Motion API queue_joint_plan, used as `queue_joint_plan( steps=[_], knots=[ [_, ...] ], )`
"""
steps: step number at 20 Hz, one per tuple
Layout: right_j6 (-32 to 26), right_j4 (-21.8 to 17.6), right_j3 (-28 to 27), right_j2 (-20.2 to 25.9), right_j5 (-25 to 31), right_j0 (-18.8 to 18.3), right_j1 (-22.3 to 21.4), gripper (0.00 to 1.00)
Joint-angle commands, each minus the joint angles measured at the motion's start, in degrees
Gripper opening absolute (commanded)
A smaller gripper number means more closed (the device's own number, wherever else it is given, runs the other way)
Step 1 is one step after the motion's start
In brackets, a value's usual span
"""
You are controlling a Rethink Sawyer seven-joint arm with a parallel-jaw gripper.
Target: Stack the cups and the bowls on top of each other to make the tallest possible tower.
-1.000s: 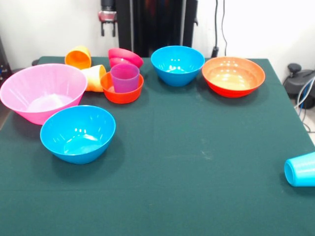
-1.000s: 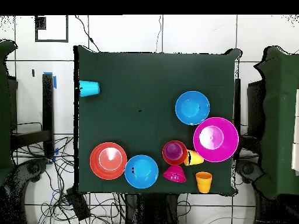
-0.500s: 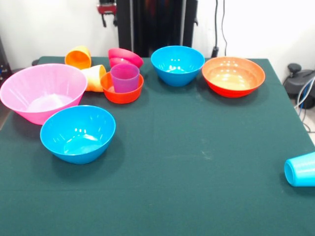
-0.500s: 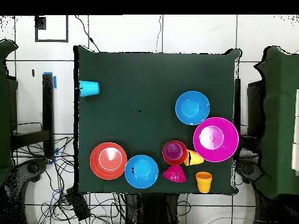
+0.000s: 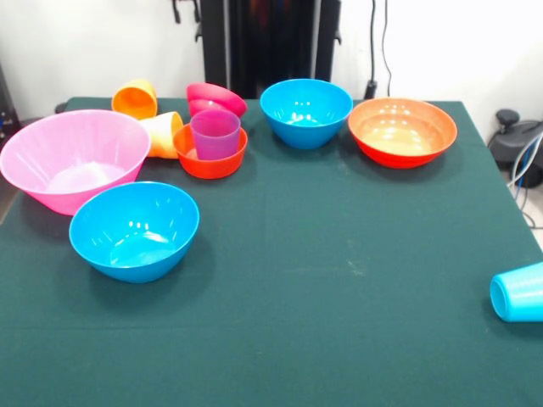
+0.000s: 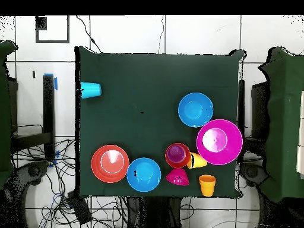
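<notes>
A purple cup [image 5: 215, 133] stands in the small orange bowl [image 5: 209, 161]; the pair also shows in the overhead view [image 6: 177, 155]. The magenta bowl [image 5: 215, 97] lies tipped behind them. An orange cup [image 5: 136, 98] and a yellow-orange cup [image 5: 163, 133] lie on their sides by the large pink bowl [image 5: 75, 157]. One blue bowl [image 5: 134, 229] is near, another blue bowl [image 5: 305, 110] is far, next to the wide orange-red bowl [image 5: 402, 130]. The light blue cup [image 5: 517, 292] lies alone at the right edge. Only the tips of my gripper [image 5: 187, 8] show at the top edge, apart and empty.
The black pedestal [image 5: 271, 42] stands behind the table's far edge. Cables and a grey object [image 5: 517, 140] lie off the table's right side. In the overhead view the light blue cup [image 6: 91, 90] lies far from the other pieces.
My gripper has risen steadily at the back left, from its lower end showing to only its tips at the top edge. The cups and bowls have not moved.
</notes>
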Motion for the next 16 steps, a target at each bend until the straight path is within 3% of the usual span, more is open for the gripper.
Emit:
queue_joint_plan(
  steps=[1, 6, 16],
  knots=[
    [7.5, -2.1, 1.1, 11.4, -3.2, 4.9, -0.5, 1.00],
    [10.5, -5.4, -1.5, 11.8, -3.4, 2.7, 0.4, 1.00],
    [12.3, -5.8, -3.2, 14.2, -2.8, 1.0, 0.1, 1.00]
  ],
)
